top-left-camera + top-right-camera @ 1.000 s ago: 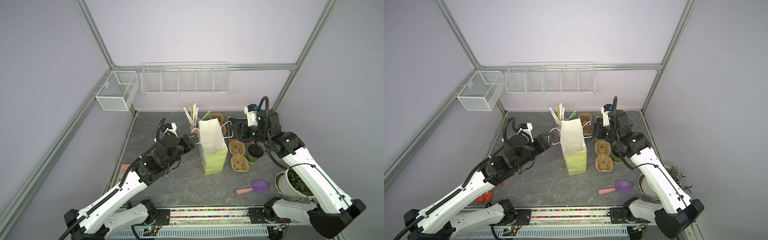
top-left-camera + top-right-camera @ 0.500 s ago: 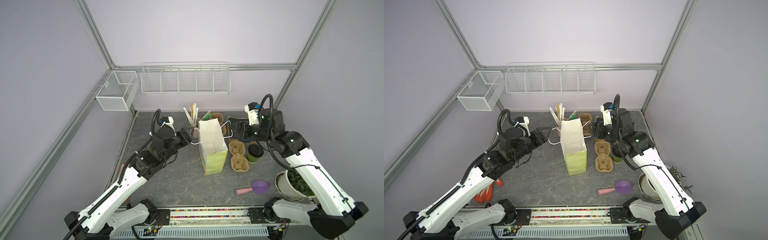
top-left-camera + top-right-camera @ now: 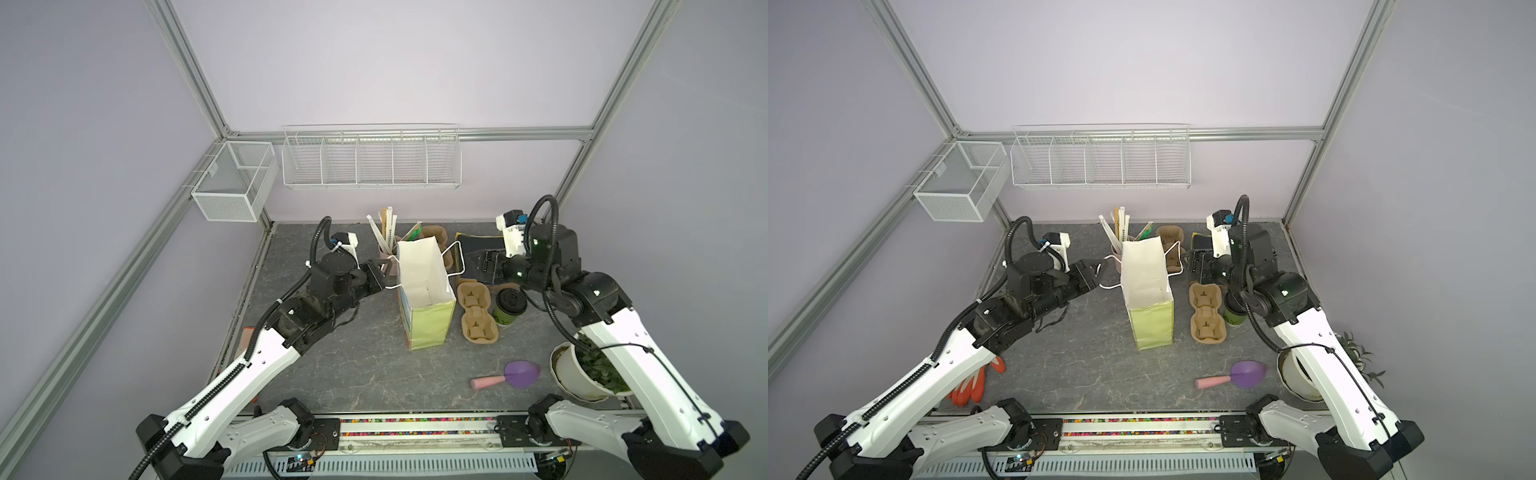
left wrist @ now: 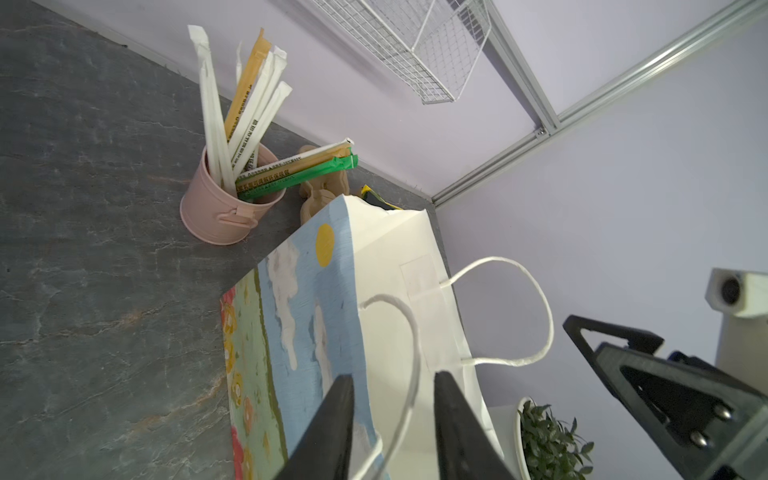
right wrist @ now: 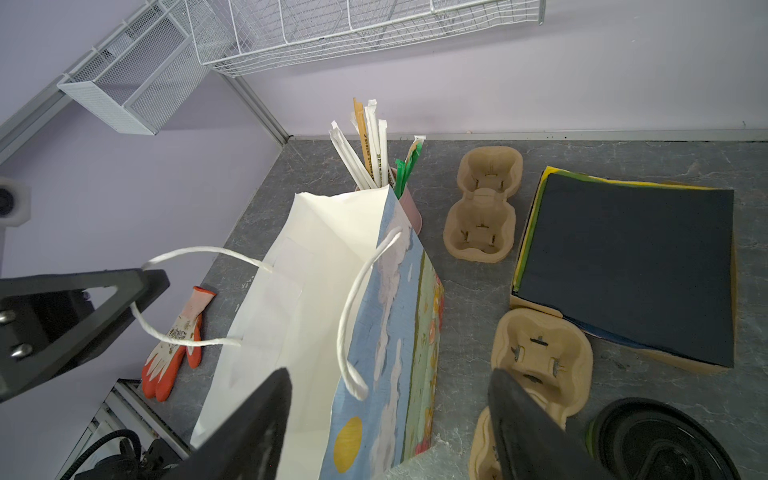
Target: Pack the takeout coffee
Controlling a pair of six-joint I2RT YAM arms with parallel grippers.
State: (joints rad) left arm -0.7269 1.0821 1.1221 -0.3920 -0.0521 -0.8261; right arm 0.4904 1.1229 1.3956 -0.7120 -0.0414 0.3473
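On the grey worktop (image 3: 353, 365) of a lilac-walled cell, your left claw (image 4: 394, 376) stands narrowly parted around the handle cord (image 4: 415, 353) of the paper bag (image 3: 430, 328), not yet pinching it. Your right claw (image 5: 390, 370) hangs spread wide and empty. The takeout coffee (image 3: 509, 307) sits upright close beside it, with the pulp carrier (image 3: 473, 316) between cup and bag. Tug that cord sideways and the light bag may tip.

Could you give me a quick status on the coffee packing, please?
Left gripper open, straddling a bag handle; right gripper open beside the bag. Coffee cup upright, lidded, outside the bag. Cup carrier lies between cup and bag.
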